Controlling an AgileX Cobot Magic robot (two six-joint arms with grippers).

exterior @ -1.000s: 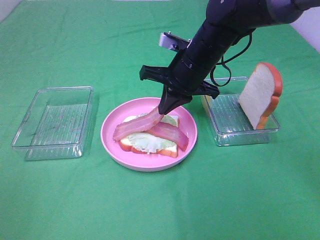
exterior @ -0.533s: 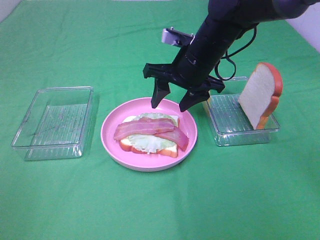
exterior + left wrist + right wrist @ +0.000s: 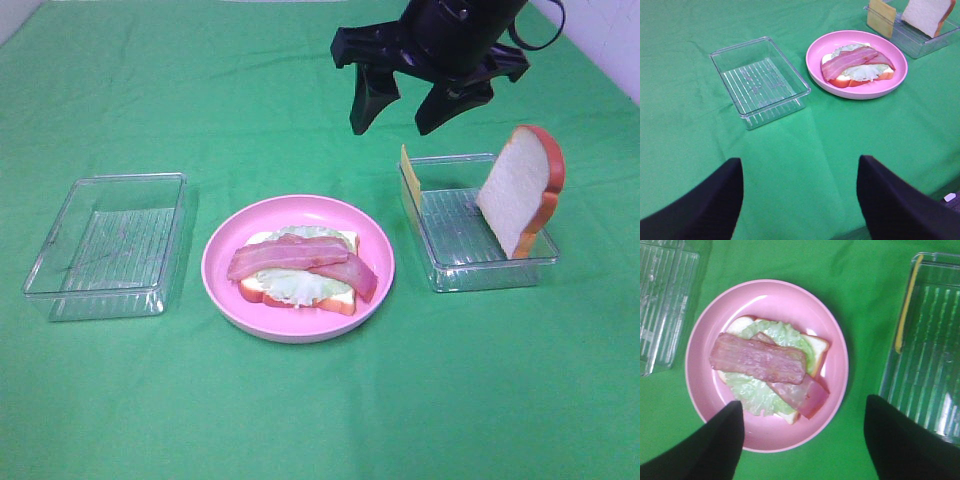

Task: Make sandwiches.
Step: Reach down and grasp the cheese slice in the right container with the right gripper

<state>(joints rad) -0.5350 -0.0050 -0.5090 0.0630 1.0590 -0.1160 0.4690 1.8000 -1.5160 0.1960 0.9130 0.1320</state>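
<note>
On the pink plate lies an open sandwich: a crusted white bread slice, pale lettuce and two bacon strips crossed on top. A second bread slice stands on edge in the right clear tray, and a thin yellow cheese slice leans at that tray's other end. My right gripper hangs open and empty, high above the cloth behind the plate and tray. My left gripper is open and empty, high over bare cloth in the left wrist view, well away from the plate.
An empty clear ribbed tray sits left of the plate. Green cloth covers the whole table. The right arm's black body and cable fill the upper right of the exterior view.
My right gripper let go of the bacon strip, which now lies flat across the other strip. Its jaws opened, and it rose and moved back toward the right.
</note>
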